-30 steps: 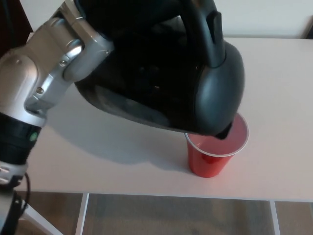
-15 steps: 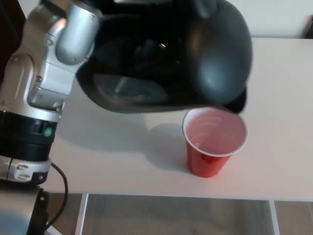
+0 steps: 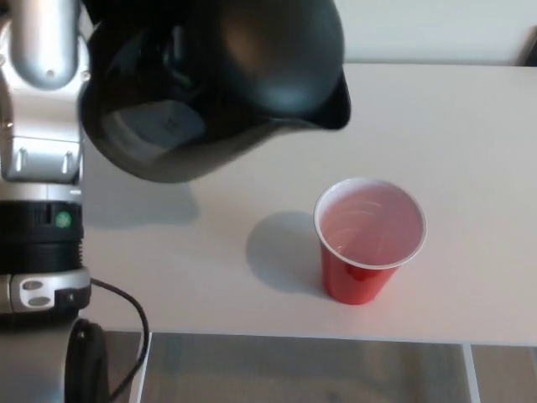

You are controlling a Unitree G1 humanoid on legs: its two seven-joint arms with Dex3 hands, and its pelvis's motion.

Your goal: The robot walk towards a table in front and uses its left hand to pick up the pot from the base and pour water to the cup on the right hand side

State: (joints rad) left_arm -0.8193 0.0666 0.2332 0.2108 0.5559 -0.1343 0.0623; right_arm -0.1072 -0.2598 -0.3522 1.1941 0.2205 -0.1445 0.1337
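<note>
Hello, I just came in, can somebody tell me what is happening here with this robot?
The robot's left arm holds a black pot in the air above a white table. The spout is up and to the left of a red cup that stands upright near the table's front edge, so nothing is pouring now. The hand itself is out of view.

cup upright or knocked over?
Upright. The cup stands on the table, rim up, clear of the pot. Fill level: cannot tell.
</note>
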